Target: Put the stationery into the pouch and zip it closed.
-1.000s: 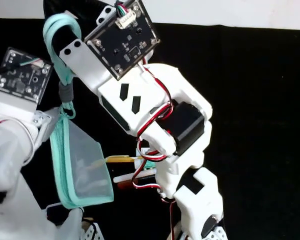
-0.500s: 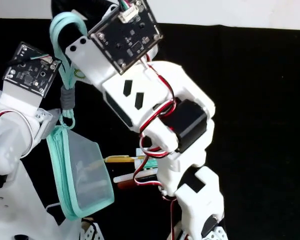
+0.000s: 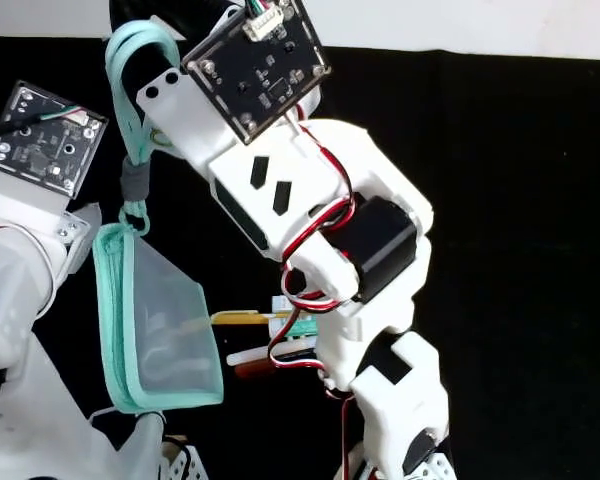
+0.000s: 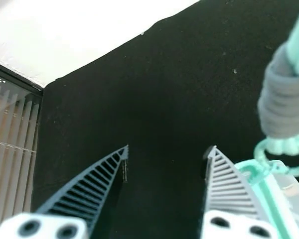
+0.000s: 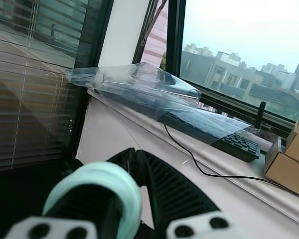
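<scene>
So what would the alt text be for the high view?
The right arm holds a clear, mint-edged pouch by its strap loop over a black table. The left arm sits beside it; stationery lies beside the pouch.

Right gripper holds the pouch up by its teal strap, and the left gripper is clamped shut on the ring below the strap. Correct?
Not quite. The left gripper is open, nothing between its fingers; the ring sits beside one finger, as the left wrist view shows. The right gripper does hold the pouch up by its teal strap.
</scene>
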{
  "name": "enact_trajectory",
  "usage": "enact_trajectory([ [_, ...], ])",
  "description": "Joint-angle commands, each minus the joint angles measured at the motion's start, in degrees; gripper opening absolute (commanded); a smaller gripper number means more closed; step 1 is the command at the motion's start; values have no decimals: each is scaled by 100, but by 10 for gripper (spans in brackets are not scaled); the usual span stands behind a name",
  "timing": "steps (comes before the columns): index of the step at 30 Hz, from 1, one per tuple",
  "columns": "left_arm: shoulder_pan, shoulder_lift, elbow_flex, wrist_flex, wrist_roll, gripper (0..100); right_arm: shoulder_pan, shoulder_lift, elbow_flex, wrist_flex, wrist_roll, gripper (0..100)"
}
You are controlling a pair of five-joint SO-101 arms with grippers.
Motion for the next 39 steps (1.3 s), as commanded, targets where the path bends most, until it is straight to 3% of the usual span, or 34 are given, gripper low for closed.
enact_trajectory([
  [1, -57, 13, -180, 35, -9, 246, 75, -31, -514, -13, -35, 9],
  [19, 154, -479, 409, 35, -404, 251, 251, -31, -514, 4, -35, 9],
  [28, 180, -479, 444, 35, -404, 302, 251, -31, -514, 13, -35, 9],
  [39, 813, -409, 462, 18, -404, 302, 251, -31, -514, 13, -35, 9],
])
